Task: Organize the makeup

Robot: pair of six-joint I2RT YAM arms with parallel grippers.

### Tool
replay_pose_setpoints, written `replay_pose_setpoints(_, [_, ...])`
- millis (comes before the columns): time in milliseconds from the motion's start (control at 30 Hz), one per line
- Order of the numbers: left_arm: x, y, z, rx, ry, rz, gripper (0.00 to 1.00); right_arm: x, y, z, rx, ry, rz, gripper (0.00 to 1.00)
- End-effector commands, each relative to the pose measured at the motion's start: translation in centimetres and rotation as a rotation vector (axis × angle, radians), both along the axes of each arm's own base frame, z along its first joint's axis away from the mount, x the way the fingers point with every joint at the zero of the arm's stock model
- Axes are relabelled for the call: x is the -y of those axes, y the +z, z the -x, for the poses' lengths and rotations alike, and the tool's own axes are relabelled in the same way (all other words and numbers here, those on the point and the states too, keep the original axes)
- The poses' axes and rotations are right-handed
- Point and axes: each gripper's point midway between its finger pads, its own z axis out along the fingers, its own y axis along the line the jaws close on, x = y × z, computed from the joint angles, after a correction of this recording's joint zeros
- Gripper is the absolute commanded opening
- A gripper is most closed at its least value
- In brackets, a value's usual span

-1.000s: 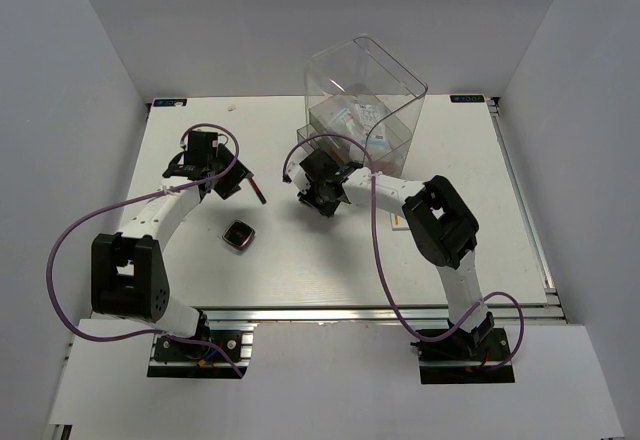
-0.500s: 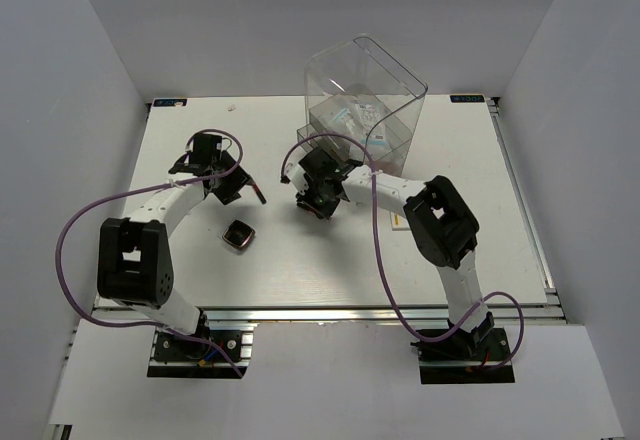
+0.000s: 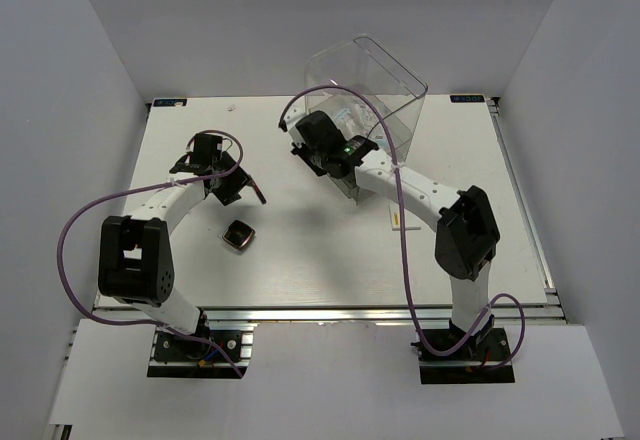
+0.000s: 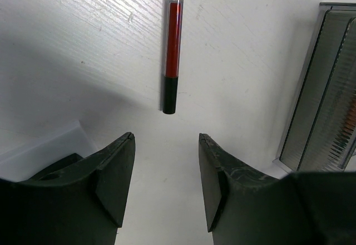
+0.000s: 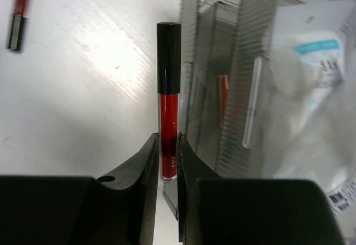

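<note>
Left gripper [image 4: 166, 145] fingers spread, empty; thin black-and-red pencil [image 4: 172, 55] lies just ahead of the tips, centred on the gap, long axis pointing straight away, black end nearest; right gripper [image 5: 168, 145] pinches a black-capped red tube [image 5: 168, 61] beside the clear drawer case [image 5: 222, 89]

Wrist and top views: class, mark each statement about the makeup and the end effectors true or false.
1. The right end effector is shut on a lip gloss. True.
2. The left end effector grips the pencil. False: it is open, and the pencil lies free on the table ahead of it.
3. A white packet lies inside the case. True.
4. The compact sits in the case. False: it lies on the table by the left arm.
</note>
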Motion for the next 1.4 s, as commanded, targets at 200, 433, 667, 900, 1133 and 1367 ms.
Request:
replay_pose_setpoints(200, [-0.2, 0.9, -0.4, 0.030, 0.005, 0.005, 0.59, 3.5, -0.4, -2.4, 0.169, -0.168, 0.123, 0.00])
replay_pose_setpoints(433, [-0.3, 0.9, -0.3, 0.028, 0.007, 0.005, 0.59, 4.2, -1.8, -2.7, 0.183, -0.176, 0.176, 0.00])
replay_pose_setpoints(667, [-0.3, 0.9, -0.4, 0.030, 0.005, 0.005, 0.59, 4.0, -3.2, -1.9, 0.118, -0.139, 0.183, 0.29])
replay_pose_setpoints(900, [-0.1, 1.0, -1.3, 0.025, -0.008, 0.001, 0.60, 4.1, -3.3, -1.8, 0.106, -0.137, 0.182, 0.49])
replay_pose_setpoints(1133, [0.1, 0.5, -2.6, 0.003, -0.029, -0.012, 0.52, 1.3, 0.6, 0.8, 0.010, 0.087, 0.018, 0.27])
replay_pose_setpoints(1367, [1.0, -2.1, -4.3, -0.110, -0.088, -0.106, 0.45, -0.3, 7.7, 7.2, 0.001, 0.563, -0.326, 0.10])
